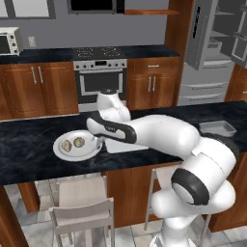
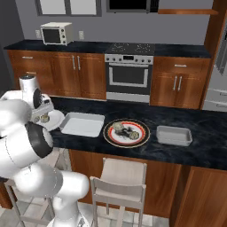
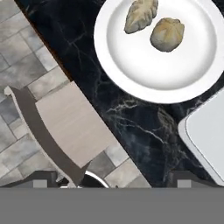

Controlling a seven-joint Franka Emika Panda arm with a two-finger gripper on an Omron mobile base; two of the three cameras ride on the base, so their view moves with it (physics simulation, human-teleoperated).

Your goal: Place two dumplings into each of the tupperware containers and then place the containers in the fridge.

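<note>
— On the dark marble island counter [image 2: 208,128], what do we count?

— We count two tupperware containers: one [image 2: 83,123] just beside the white plate [image 3: 188,74], the other [image 2: 174,135] right of the red-rimmed plate [image 2: 127,133]. Two dumplings [image 3: 141,15] [image 3: 167,33] lie close together on the white plate; two more [image 2: 118,127] [image 2: 133,134] lie on the red-rimmed plate. Both containers look empty. One fridge [image 1: 212,48] stands behind the island, doors open.

— And our hand?

— Our gripper [image 1: 99,141] hangs by the white plate's edge near the first container, fingers spread as wide as they go. We hold nothing and touch nothing.

— Seating?

— Two stools [image 2: 119,181] [image 1: 82,205] at the counter.
</note>
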